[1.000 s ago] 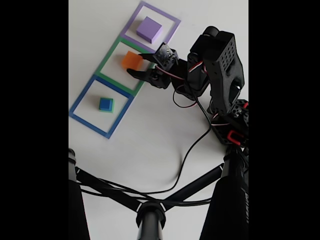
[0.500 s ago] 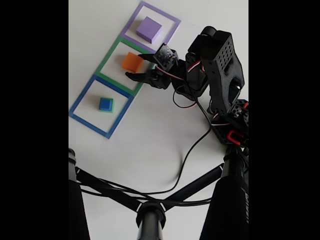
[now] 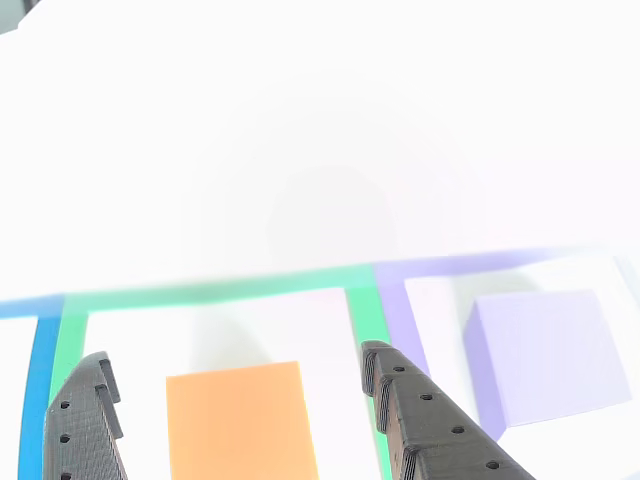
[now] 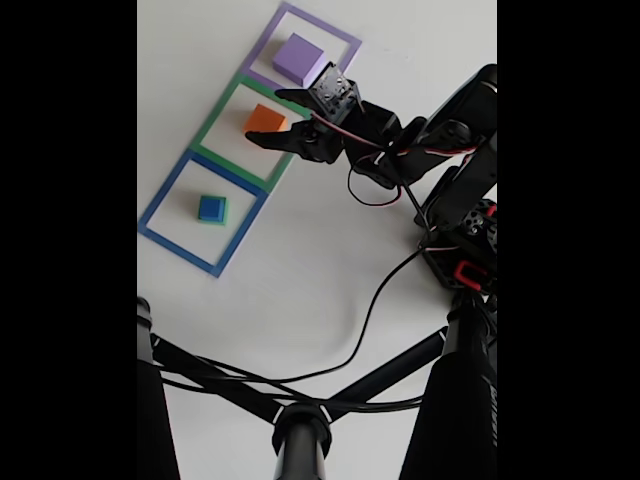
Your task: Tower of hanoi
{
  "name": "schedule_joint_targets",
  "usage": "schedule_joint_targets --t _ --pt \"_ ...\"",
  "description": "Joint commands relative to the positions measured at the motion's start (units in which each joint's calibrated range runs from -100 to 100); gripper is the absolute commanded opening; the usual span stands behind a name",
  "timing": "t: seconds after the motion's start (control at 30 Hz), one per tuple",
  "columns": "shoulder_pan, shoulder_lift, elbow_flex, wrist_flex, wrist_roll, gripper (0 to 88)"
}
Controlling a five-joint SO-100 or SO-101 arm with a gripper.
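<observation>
In the fixed view an orange cube lies inside a green strip square. My gripper is open, with one fingertip on either side of that cube. The other view shows the orange cube between the two black fingers, with a gap on each side. A larger purple cube sits in the purple strip square and shows to the right in the other view. A small blue cube with a green edge showing around it sits in the blue strip square.
The arm's base stands at the right of the fixed view, trailing a black cable across the white table. Black stand legs cross the bottom of that view. The three strip squares form a diagonal row.
The arm has shifted and the gripper, already astride the orange cube, has opened wider. The cubes have not moved.
</observation>
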Motion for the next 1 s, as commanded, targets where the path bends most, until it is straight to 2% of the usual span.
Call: schedule_joint_targets --t 0.0,0.17,0.33,0.53,0.73,0.97 --pt "0.87 -21.42 -1.80 23.16 0.79 25.0" --pt "-0.19 -39.10 -10.07 53.84 0.79 15.2" --pt "-2.49 -46.45 -23.34 78.54 0.79 0.2" --pt "-6.51 -46.61 -46.44 106.80 0.79 0.1" --pt "-12.75 -46.69 -64.16 125.26 0.28 0.1" --pt "-18.60 -46.77 -74.71 136.44 -3.27 0.1"
